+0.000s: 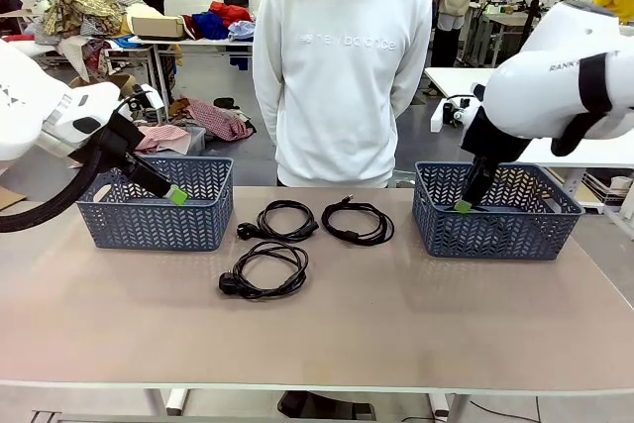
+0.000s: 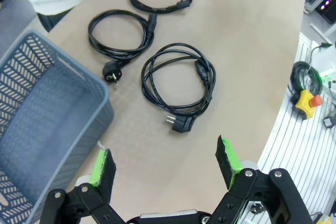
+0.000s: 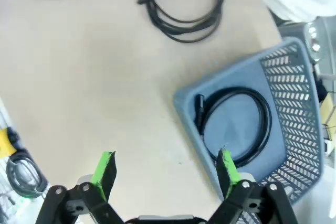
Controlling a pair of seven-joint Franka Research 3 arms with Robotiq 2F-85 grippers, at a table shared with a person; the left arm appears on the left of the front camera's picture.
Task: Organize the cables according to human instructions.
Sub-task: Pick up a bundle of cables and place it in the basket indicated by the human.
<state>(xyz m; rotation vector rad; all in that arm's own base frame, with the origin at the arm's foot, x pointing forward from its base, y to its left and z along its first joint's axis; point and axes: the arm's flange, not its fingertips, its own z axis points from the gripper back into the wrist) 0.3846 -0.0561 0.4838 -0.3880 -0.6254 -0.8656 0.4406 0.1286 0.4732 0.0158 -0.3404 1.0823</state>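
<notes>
Front view: three coiled black cables lie mid-table. A power cable with a round plug lies nearest. A second cable sits at its 12 o'clock and a third cable at its 2 o'clock. The right wrist view shows a fourth cable coiled inside the right basket, at the group's 3 o'clock. The left basket stands at 9 o'clock. The left gripper and right gripper each hang at their own basket, fingers spread wide, grasping nothing. A person stands at 12 o'clock.
</notes>
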